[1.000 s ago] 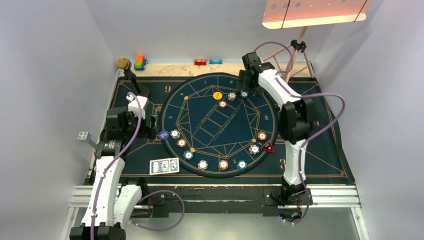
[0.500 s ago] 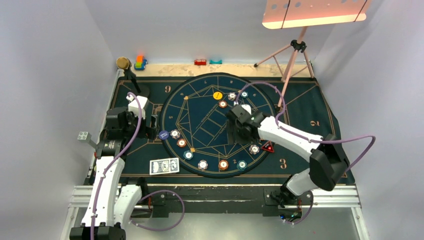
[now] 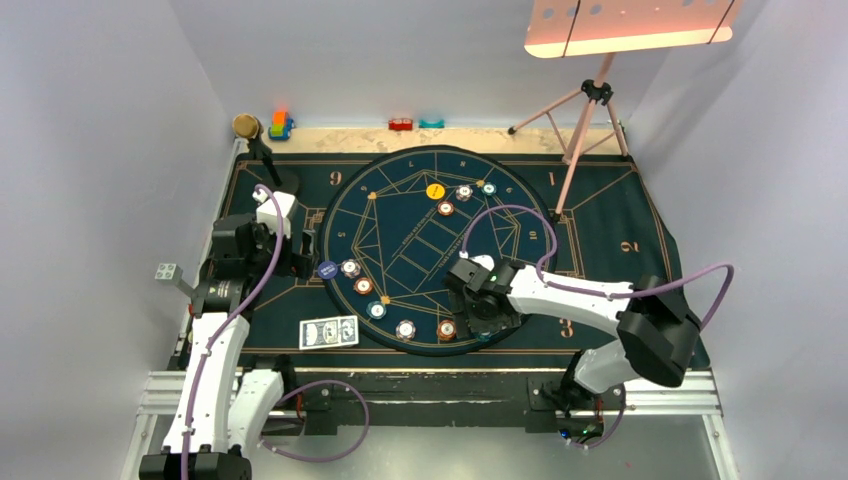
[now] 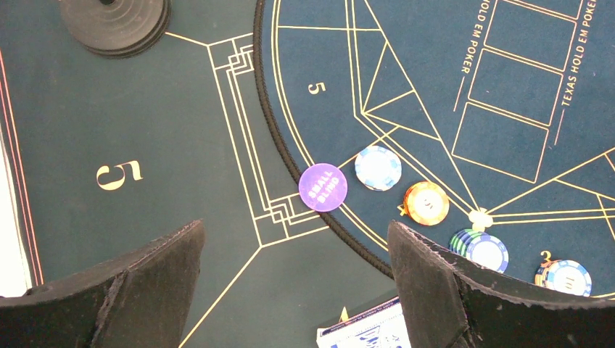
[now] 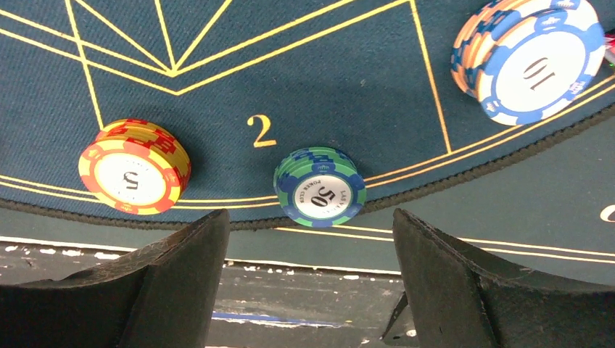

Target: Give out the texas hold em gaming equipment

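The right end effector (image 5: 310, 226) hangs low over the near rim of the round poker mat (image 5: 348, 94). Its fingers are spread wide and empty, and the gap between them lines up with the green-and-blue chip stack (image 5: 319, 187) by the printed 2, which sits between a red-and-yellow stack (image 5: 134, 174) and a blue-and-white stack (image 5: 533, 58). The left end effector (image 4: 294, 243) is just as wide and holds nothing, above the small-blind disc (image 4: 323, 187) on the mat's rim, with the playing cards (image 3: 329, 331) nearby on the cloth-covered worktop (image 3: 640, 200).

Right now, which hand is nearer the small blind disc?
Left. The left hand hangs beside the small blind disc; the right hand is across the round mat, over the green chip.
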`<state>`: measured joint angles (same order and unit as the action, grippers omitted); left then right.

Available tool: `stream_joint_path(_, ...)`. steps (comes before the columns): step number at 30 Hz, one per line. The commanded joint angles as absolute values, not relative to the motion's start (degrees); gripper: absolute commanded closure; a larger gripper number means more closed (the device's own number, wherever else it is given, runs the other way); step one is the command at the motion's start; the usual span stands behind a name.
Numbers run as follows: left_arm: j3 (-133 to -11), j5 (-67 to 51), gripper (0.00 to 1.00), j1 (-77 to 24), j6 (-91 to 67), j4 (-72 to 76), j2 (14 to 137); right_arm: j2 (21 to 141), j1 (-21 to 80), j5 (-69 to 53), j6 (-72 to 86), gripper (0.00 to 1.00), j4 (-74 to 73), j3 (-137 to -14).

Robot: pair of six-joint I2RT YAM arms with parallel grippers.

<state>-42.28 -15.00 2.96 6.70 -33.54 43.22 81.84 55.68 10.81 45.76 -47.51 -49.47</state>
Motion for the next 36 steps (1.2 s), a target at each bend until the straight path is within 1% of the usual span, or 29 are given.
stream_joint_path(1, -42.27, -15.85, 0.00, 3.34, 7.66, -31.73, 43.06, 83.64, 56.16, 10.77, 47.88, 0.16, -44.71, -48.72)
stream_joint_path(7, -42.28, -15.79, 0.00, 3.35, 7.66, -31.78, 43.18, 86.89, 56.16, 11.55, 48.78, 0.21, -42.48, -47.64)
stream_joint_path(11, -42.36, -15.76, 0.00, 3.39, 7.65, -31.82, 43.17, 87.77, 56.16, 11.73, 49.96, 0.27, -41.46, -46.35)
stream_joint_path(16, -42.36, -15.68, 0.00, 3.34, 7.67, -31.77, 43.15, 87.13, 56.17, 12.91, 53.67, 0.44, -41.20, -43.65)
stream_joint_path(18, -42.33, -15.66, 0.00, 3.39, 7.68, -31.82, 43.17, 86.72, 56.16, 14.07, 55.65, 0.48, -42.01, -42.28)
stream_joint_path(28, -42.28, -15.56, 0.00, 3.37, 7.58, -31.89, 42.81, 84.56, 54.28, 18.37, 63.94, 0.59, -45.97, -40.64)
stream_joint_path(33, -42.28, -15.54, 0.00, 3.34, 7.61, -31.90, 42.85, 85.80, 51.34, 18.88, 65.99, 0.61, -47.77, -42.58)
stream_joint_path(36, -42.30, -15.36, 0.00, 3.35, 7.64, -31.84, 42.65, 84.44, 48.98, 18.26, 67.09, 0.63, -48.07, -42.65)
